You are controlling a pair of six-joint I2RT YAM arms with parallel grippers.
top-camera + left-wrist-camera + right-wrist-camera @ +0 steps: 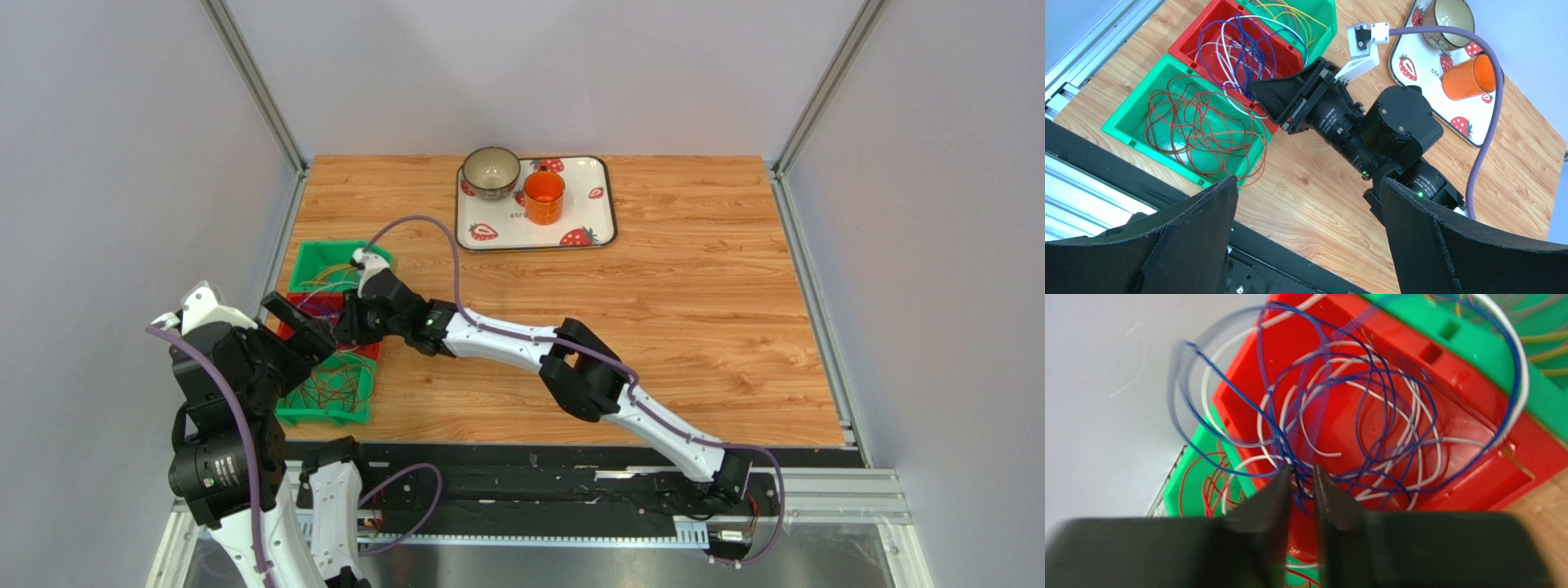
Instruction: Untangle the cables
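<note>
So, big to small. Wooden table (687, 319), with three plastic bins in a row on its left side: a near green bin (1125, 122), a red bin (1183, 43) in the middle and a far green bin (1324, 18). A strawberry tray (597, 227) sits at the back edge, holding a bowl (491, 172) and an orange cup (543, 196).

The cables (1229, 55) are all in those bins, super thin and springy, lying in loose round loops. They look sorted by colour:
- the red-orange coil (1201, 131) fills the near green bin, with a loop or two spilling over its rim
- the blue-purple and white bundle (1333, 398) sits in the red bin, arching well up above its walls
- the yellow loops (1290, 15) are in the far green bin

The right gripper (1300, 471) is right at the red bin with its jaws barely parted. It's just a narrow slit, wider than the blue strands running through it. The left gripper (1309, 184) hangs high above the bins, jaws spread wide, holding nothing.
</note>
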